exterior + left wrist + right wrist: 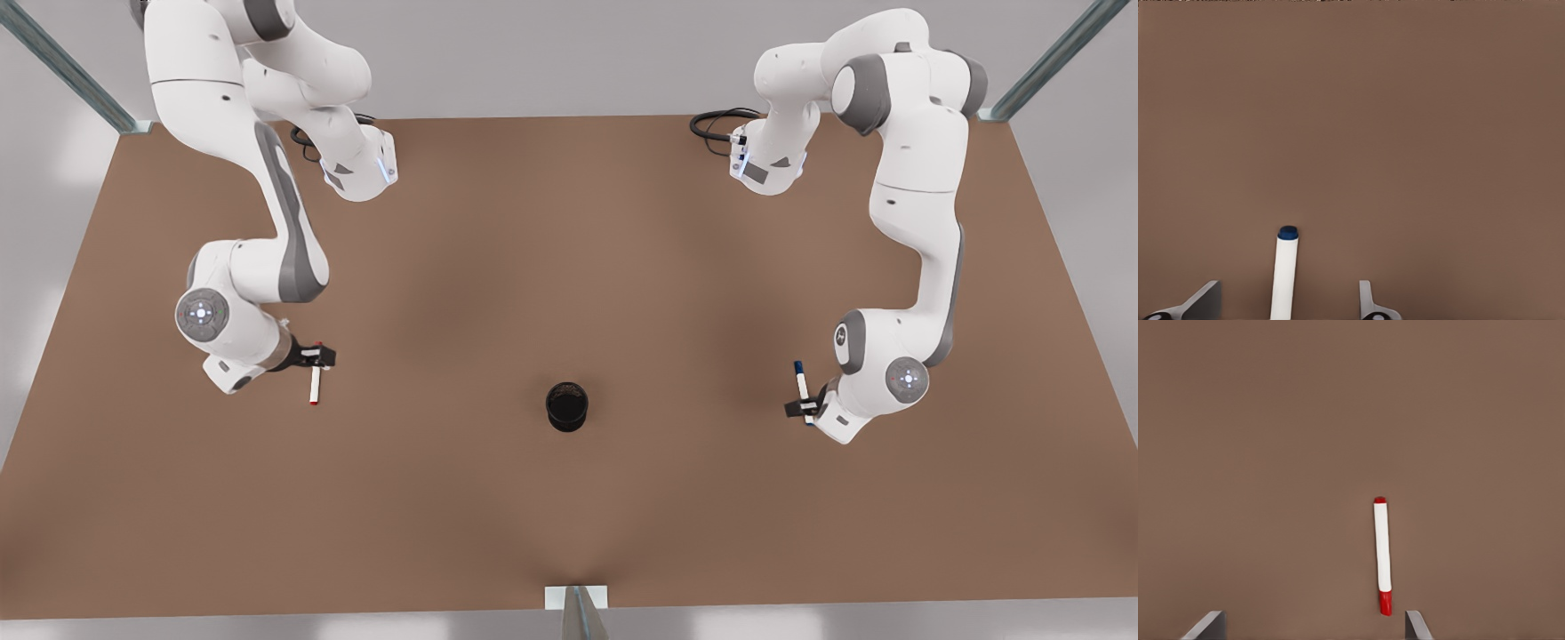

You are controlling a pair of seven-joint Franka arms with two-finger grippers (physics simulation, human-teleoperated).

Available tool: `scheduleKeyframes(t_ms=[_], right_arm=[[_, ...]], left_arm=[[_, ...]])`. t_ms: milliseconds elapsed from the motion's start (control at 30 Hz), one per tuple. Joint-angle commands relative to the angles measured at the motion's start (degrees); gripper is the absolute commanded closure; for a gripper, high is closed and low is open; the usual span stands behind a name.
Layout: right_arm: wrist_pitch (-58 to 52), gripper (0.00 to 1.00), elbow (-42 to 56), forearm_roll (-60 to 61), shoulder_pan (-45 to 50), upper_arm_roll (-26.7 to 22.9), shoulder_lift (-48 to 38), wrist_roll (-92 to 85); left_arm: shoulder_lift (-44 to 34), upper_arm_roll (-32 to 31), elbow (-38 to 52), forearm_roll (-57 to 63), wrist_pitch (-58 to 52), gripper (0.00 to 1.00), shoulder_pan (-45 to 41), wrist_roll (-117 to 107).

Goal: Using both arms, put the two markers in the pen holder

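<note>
The blue marker (pixel 801 380) lies at the right of the front view, on the brown worktop (pixel 569 293). Its long axis runs nearly up-down in the frame, blue cap toward the top, lower end between the fingers of the left hand (pixel 805 409). In the left wrist view the blue marker (pixel 1284 273) rises from the bottom edge between two fingertips (pixel 1201 301) that stand well apart and clear of the barrel. The left hand is open and holds nothing.

The red marker (pixel 315 383) lies at the left of the front view, long axis up-down in the frame, directly under the right hand (pixel 314 356). In the right wrist view the red marker (pixel 1383 557) lies flat on the worktop, red cap toward the bottom edge, small red end toward the centre. The fingertips (pixel 1208 625) at the lower corners flank it at a wide spacing. The right hand is open and holds nothing.

The holder (pixel 566 406) stands upright at lower centre of the front view, between both markers and well apart from each.
</note>
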Motion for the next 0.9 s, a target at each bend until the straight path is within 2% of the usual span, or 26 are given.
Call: scheduleKeyframes(t_ms=[0, 167, 267, 300, 433, 667, 767, 867], right_arm=[[8.98, 0.00, -2.12, 0.41, -0.61, 0.04, 0.04, 1.87], [15.84, 0.00, -3.00, 0.41, -2.54, -0.04, 4.52, -1.38], [19.80, 0.00, -1.60, 3.31, -3.77, -0.04, 9.44, -5.50], [21.11, 0.00, -1.16, 3.49, -3.86, -0.04, 10.67, -5.86], [23.84, 0.00, -0.37, 3.58, -3.95, 0.04, 13.58, -5.95], [24.10, 0.01, -0.98, 3.93, -4.12, 0.04, 15.60, -9.46], [23.93, 0.06, -2.30, 3.93, -4.21, 0.04, 15.33, -9.73], [23.93, 0.18, -3.18, 3.93, -4.12, 0.22, 14.89, -10.17]], left_arm=[[0.21, 0.02, 0.09, 0.21, 1.44, 0.00, -0.16, -2.00], [3.47, 0.10, 1.40, 0.39, 1.52, 0.03, 0.10, -2.26], [3.56, 0.19, 1.49, 0.39, 1.52, 0.42, 0.63, -2.00], [3.56, 0.19, 1.58, 0.39, 1.52, 0.49, 0.63, -2.00], [3.47, 0.19, 1.67, 0.39, 1.44, 0.53, 0.63, -2.00], [3.56, 0.28, 1.67, 0.39, 1.44, 0.54, 0.28, -2.26], [3.82, 0.28, 1.67, 0.39, 1.52, 0.58, 0.28, -2.35], [3.82, 0.28, 1.67, 0.39, 1.52, 0.60, 0.28, -2.35]])
